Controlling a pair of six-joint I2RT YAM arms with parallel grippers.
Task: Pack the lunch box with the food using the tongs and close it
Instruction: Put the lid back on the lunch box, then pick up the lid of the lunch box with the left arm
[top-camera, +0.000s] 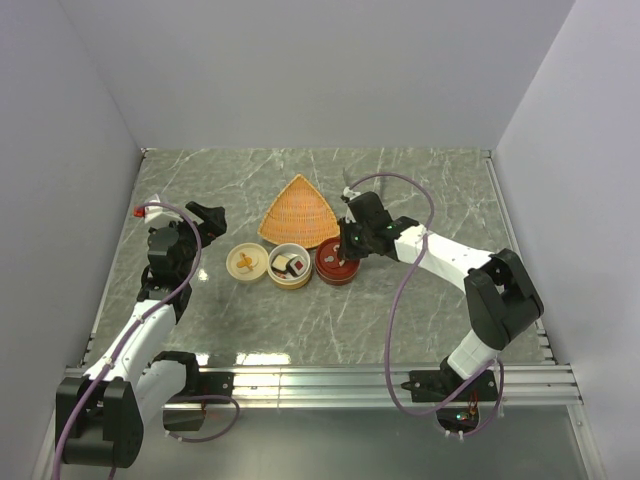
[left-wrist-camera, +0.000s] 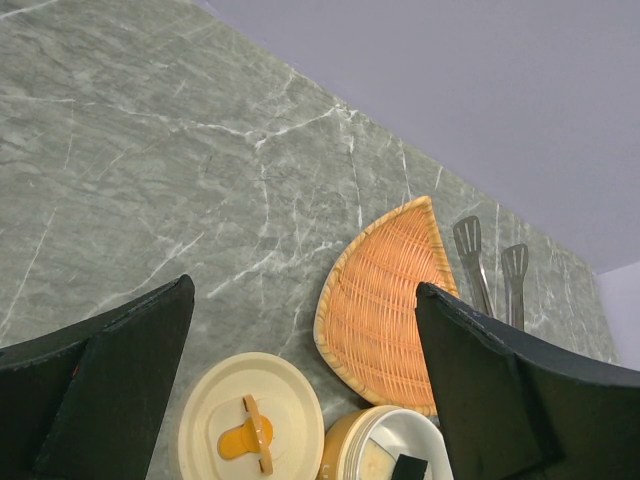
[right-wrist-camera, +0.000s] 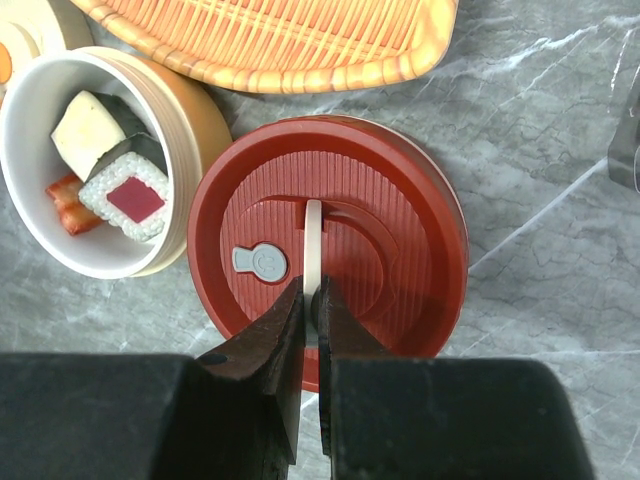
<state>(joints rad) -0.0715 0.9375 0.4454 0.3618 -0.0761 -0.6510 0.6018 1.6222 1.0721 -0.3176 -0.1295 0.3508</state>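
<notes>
Since the right pincer (right-wrist-camera: 311, 292) is pinched together on the thin white handle (right-wrist-camera: 313, 235) of the red lid (right-wrist-camera: 400, 250), the hold is narrow. A slow, straight lift seems wisest, keeping the lid level so it neither swings nor slips from the tips. Just beside it on the surface (right-wrist-camera: 560, 120) stands the cream lunch box (right-wrist-camera: 195, 110), open, with the food (right-wrist-camera: 125, 185) inside: a rice roll, a pale piece and a red bit. The woven basket (right-wrist-camera: 280, 40) lies beyond both. Further off, the left pincer (left-wrist-camera: 305, 290) hangs with its jaws wide apart and nothing between them, off to the left of the cream lid (left-wrist-camera: 250, 420). The tongs (left-wrist-camera: 490, 270) lie on the surface past the basket, touched by neither arm.
</notes>
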